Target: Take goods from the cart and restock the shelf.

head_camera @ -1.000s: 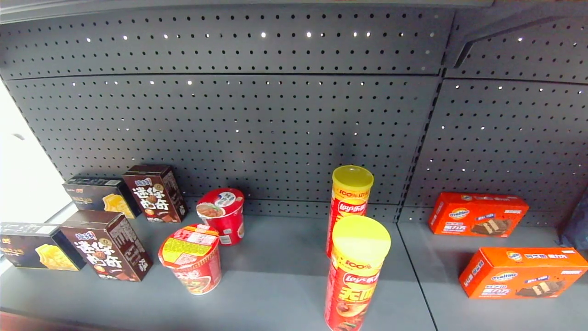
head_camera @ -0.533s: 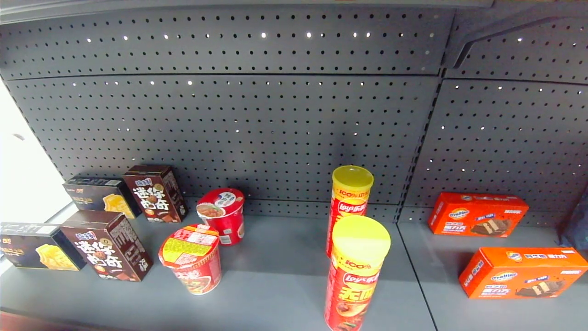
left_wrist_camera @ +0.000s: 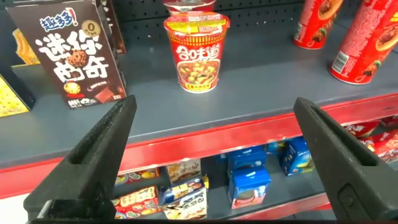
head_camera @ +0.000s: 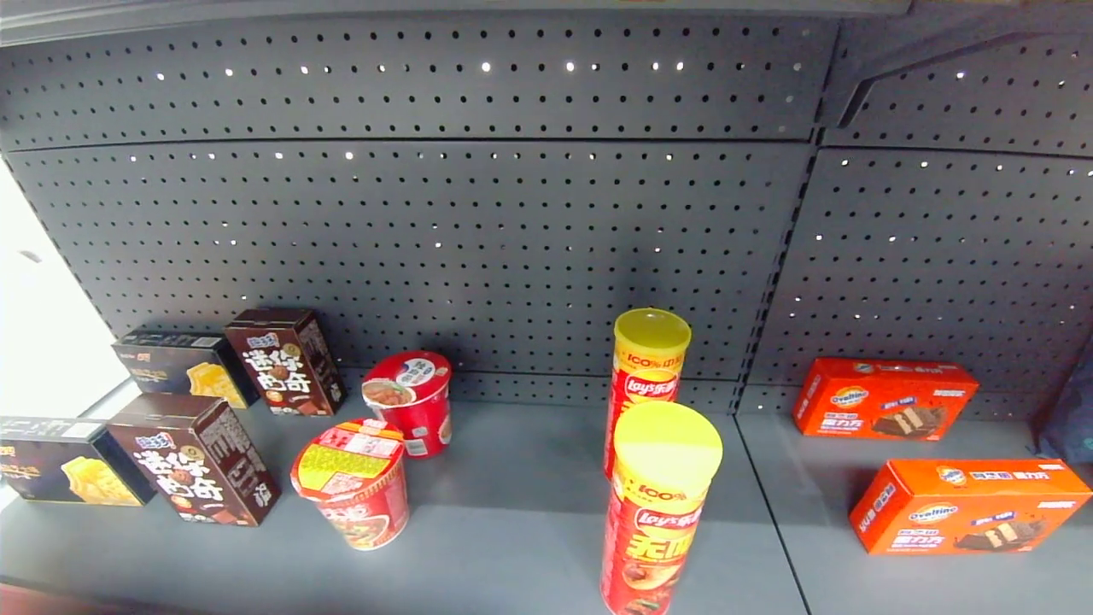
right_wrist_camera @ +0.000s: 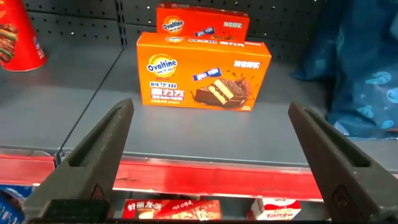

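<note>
Shelf (head_camera: 512, 530): two chip cans (head_camera: 657, 504), two noodle cups (head_camera: 352, 483), six boxes (head_camera: 965, 506)

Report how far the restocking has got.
Done: the shelf holds two chip cans, two noodle cups and two orange boxes. In hand: nothing; left gripper and right gripper are open and empty. Left: likely fetching more goods for the bare stretch between cups and cans.
</note>
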You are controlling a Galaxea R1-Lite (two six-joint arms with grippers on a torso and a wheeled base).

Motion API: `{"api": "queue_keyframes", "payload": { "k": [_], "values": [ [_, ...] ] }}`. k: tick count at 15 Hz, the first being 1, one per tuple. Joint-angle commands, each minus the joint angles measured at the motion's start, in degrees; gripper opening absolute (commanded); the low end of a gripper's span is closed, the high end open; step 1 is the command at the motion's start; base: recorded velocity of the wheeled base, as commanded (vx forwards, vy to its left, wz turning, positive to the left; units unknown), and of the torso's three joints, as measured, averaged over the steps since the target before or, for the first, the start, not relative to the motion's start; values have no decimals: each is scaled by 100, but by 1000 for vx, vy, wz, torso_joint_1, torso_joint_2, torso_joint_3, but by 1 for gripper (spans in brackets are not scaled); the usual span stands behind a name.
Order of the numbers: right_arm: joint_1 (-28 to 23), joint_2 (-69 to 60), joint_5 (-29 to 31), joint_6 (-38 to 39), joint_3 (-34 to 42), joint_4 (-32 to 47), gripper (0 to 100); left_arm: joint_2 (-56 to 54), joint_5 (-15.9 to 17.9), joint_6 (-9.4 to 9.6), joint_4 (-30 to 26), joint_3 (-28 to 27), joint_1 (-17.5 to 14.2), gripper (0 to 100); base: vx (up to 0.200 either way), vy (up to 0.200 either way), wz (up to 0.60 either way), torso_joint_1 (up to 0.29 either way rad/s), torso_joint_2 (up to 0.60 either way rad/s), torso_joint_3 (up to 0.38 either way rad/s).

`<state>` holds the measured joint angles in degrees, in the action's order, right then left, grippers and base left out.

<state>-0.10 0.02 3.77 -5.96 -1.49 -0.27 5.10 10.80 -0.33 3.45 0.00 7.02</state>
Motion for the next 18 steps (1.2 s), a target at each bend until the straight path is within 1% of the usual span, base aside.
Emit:
{"api": "queue_keyframes", "payload": {
  "k": [1, 2, 8, 10, 11, 15, 16, 18],
  "values": [
    [1, 15, 1, 7, -9, 0, 100, 27, 1, -2, -2, 0, 1, 100, 0, 0, 0, 0, 0, 0],
    [1, 6, 1, 7, -9, 0, 100, 27, -8, -20, -2, 0, 1, 100, 0, 0, 0, 0, 0, 0],
    [1, 6, -8, 7, -1, 0, 100, 27, 1, 15, -2, 0, 1, 100, 0, 0, 0, 0, 0, 0],
    [1, 6, -16, 7, -1, 0, 100, 27, 10, 68, -2, 0, 1, 100, 0, 0, 0, 0, 0, 0],
    [1, 6, -16, 7, -9, 0, 100, 27, 10, 94, -2, 0, 1, 100, -200, 0, 0, 2, 7, 2],
    [1, 6, -16, -2, -9, 0, 100, 27, -8, -29, -2, 0, 1, 100, 0, 0, 0, 0, 0, 0],
    [1, 6, -16, -2, -1, -8, 100, 27, -8, 7, -2, 0, 1, 100, 0, 0, 0, 0, 0, 0],
    [1, 6, -16, -2, -9, 0, 100, 27, -34, 15, -2, 0, 1, 100, 0, 0, 0, 0, 0, 0]
  ]
}}
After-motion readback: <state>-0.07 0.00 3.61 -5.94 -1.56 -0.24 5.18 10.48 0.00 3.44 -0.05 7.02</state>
